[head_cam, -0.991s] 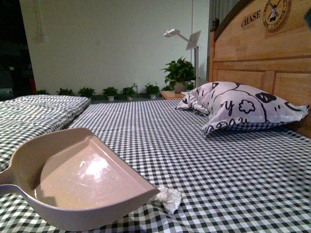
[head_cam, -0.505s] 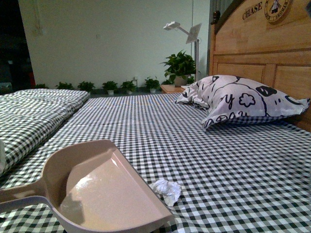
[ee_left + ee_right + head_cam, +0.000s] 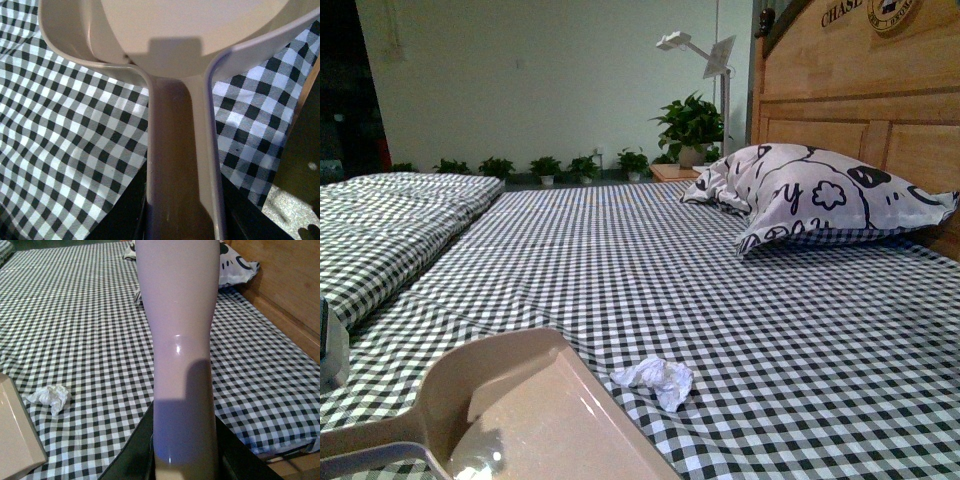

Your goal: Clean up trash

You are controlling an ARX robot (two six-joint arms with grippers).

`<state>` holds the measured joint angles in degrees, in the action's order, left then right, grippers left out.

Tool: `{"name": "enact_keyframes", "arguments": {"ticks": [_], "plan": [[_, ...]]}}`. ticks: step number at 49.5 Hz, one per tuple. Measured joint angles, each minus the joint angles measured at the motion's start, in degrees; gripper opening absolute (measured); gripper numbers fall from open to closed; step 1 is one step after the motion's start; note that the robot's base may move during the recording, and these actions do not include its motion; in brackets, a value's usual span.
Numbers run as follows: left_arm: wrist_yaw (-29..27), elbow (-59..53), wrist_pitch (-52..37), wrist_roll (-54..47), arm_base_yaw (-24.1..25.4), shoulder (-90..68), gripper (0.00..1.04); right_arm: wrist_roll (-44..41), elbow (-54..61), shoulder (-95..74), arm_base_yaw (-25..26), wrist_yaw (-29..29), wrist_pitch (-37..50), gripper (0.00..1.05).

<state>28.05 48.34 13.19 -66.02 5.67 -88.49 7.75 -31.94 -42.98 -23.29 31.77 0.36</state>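
Checked bench (image 3: 620,260): trash (image 3: 655,380) lies outside the dustpan (image 3: 530,420), near its rim at 2 o'clock; pillow (image 3: 810,200) well beyond. Clamped on the dustpan is the left pincer (image 3: 182,225); the right pincer (image 3: 185,460) grips a pale handle (image 3: 180,340).

- The worktop (image 3: 650,260) is a bed covered in black-and-white checked cloth.
- A crumpled white wad of paper (image 3: 655,378) lies on it near the front.
- A patterned pillow (image 3: 810,200) rests at the headboard end.
- A folded checked quilt (image 3: 390,215) lies along the left side.
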Motion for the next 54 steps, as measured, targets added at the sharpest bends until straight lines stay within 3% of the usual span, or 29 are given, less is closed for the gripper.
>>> {"name": "enact_keyframes", "arguments": {"ticks": [24, 30, 47, 54], "plan": [[0.48, 2.56, 3.26, -0.57, 0.57, -2.38, 0.27, 0.0, 0.0, 0.0, 0.0, 0.0, 0.0, 0.19], [0.61, 2.86, 4.39, -0.61, 0.72, -2.43, 0.27, 3.91, -4.31, -2.23, -0.35, -2.38, -12.11, 0.19], [0.52, 2.86, 5.57, -1.01, 0.72, -2.43, 0.27, 5.11, -5.25, -3.48, -1.6, -3.19, -12.17, 0.19], [0.52, 2.86, 5.57, -1.03, 0.72, -2.43, 0.27, 5.09, -5.73, -4.52, 0.35, -4.81, -12.63, 0.19]]}}
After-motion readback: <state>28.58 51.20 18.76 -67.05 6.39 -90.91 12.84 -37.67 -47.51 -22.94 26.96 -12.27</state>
